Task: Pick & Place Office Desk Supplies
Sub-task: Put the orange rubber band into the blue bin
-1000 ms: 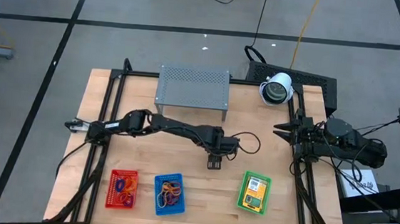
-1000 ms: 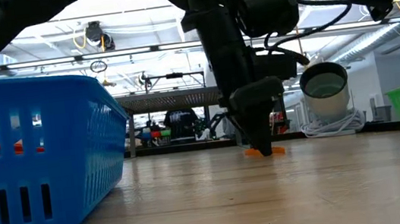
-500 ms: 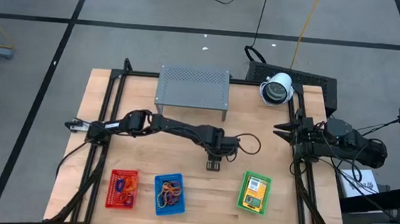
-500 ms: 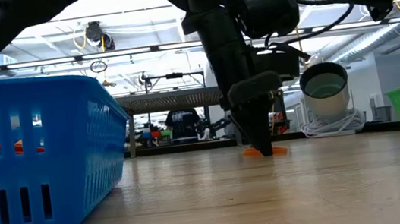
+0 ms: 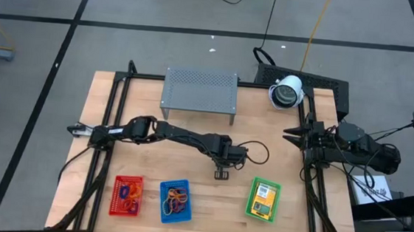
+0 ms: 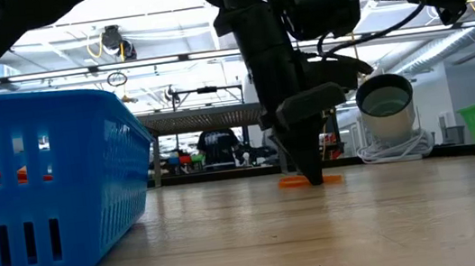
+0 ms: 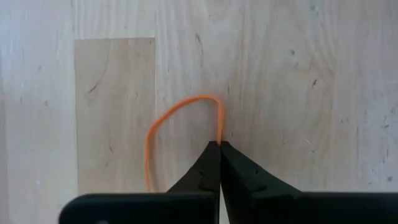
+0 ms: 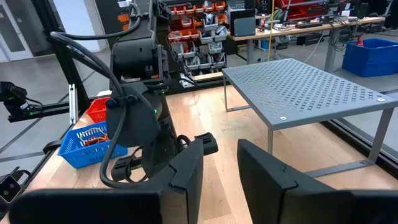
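Observation:
A thin orange rubber-band loop (image 7: 180,109) lies on the wooden table, a little beyond the blue and green baskets; the low view shows it as a flat orange strip (image 6: 302,181). My left gripper (image 7: 219,144) stands on it with its fingers pointing down at the table (image 5: 222,174), shut on the band. My right gripper (image 5: 288,136) waits at the table's right edge, open, with nothing between its fingers (image 8: 221,144). My left gripper pinches one strand of the rubber band's loop (image 7: 218,134) between its two fingertips. The fingers come from above and point straight down. The rest of the loop bows out to one side and lies flat on the table.
A red basket (image 5: 126,196) and a blue basket (image 5: 175,201), both holding rubber bands, and a green basket (image 5: 263,199) with yellow-orange packets stand along the near edge. The grey perforated shelf (image 5: 199,90) stands at the far middle. A white cylinder (image 5: 286,92) sits at the far right.
My left gripper has shut on the orange rubber band, its fingers still pointing down at the table. It has shifted slightly toward the near edge. The band stays on the table.

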